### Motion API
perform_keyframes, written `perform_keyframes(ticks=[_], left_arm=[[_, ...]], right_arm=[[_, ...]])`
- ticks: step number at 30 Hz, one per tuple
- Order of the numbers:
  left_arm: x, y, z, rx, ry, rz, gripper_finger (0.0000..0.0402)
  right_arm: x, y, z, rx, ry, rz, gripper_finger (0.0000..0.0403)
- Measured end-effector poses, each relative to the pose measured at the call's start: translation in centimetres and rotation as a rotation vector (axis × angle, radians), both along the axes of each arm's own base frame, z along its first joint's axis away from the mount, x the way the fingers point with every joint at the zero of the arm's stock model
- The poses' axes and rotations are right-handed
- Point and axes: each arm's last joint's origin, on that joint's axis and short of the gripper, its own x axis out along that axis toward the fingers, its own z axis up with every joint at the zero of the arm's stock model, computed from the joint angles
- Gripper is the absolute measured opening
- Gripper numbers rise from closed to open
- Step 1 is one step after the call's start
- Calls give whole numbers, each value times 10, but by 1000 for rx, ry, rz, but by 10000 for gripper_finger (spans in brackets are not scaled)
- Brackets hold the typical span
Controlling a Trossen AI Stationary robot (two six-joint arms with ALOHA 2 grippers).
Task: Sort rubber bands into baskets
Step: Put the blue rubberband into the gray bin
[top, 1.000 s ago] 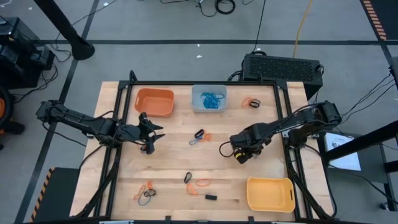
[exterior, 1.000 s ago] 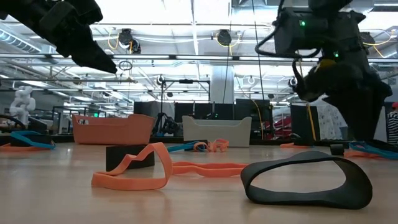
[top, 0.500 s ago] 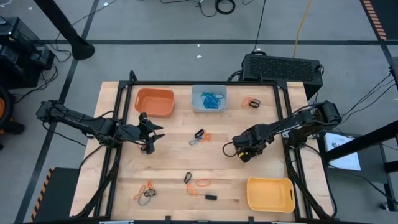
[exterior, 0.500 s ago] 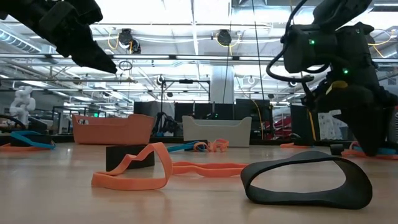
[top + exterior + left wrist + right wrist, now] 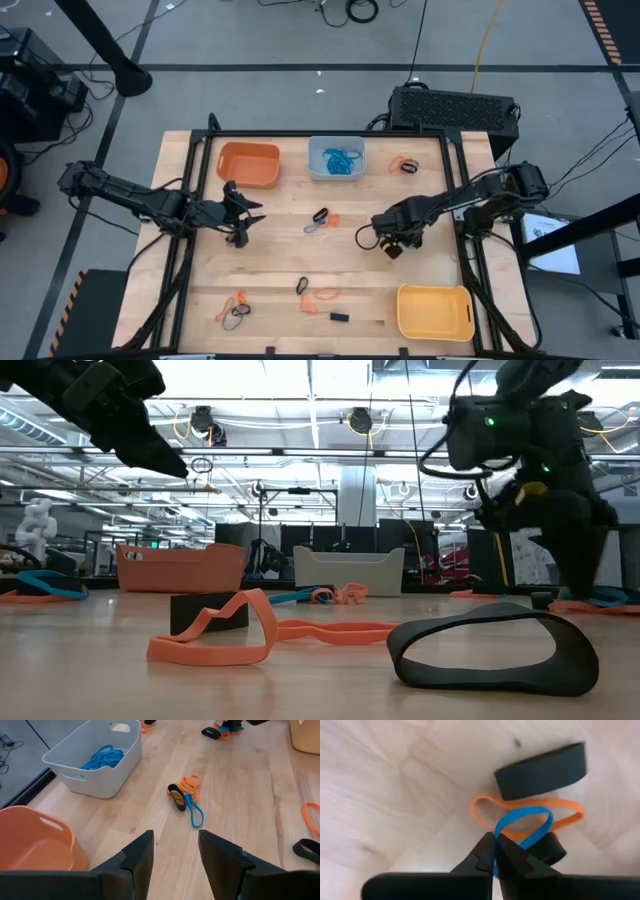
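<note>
Blue rubber band [image 5: 522, 827] sits pinched in the right tool [image 5: 495, 851], over an orange band [image 5: 530, 812]; left tool [image 5: 175, 857] hangs apart above the counter [image 5: 240, 795].

table [image 5: 280, 260]: light wood planks, dark frame | black box with vented top [image 5: 452, 108]: on grey floor behind the far right corner | black cables [image 5: 350, 10]: coiled on floor, far side | white paper [image 5: 553, 237]: right of table
</note>
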Motion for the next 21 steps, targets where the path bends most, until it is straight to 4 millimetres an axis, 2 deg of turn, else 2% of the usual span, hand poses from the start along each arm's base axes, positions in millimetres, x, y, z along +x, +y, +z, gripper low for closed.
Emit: perform_keyframes(ticks=[6,12,16,21], left_arm=[[0,0,0,17,3,-1,164],[-1,1,-1,44,29,-6,164],[-3,2,-3,66,44,19,164],[-3,3,-3,74,43,45,164]], right_arm=[[17,0,31,-7,-35,43,3],[43,-5,72,-185,-198,121,2],[60,-21,99,-319,-318,161,1],[78,-58,119,-394,-478,186,1]])
